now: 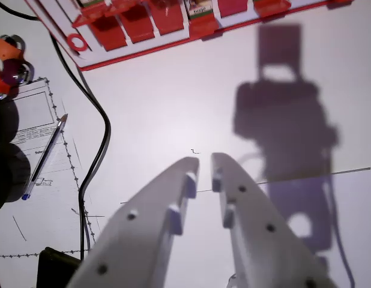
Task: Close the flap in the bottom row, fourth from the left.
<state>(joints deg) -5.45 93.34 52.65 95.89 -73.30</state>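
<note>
White tabletop [173, 102] fills the view, arm shadow cast ahead-right of the claw [205, 169]. Red-and-white flap board [137, 51] lies far ahead of the claw, at top edge, long axis running left-right with a slight tilt; only its near row shows. Several red flaps visible; one open window with a picture, likely the target flap [202, 17], sits almost straight ahead, well apart. Claw: empty, jaws slightly parted, holding nothing. Black cable [96, 157] left of claw; blue pen [44, 157] on paper [35, 129] farther left.
</note>
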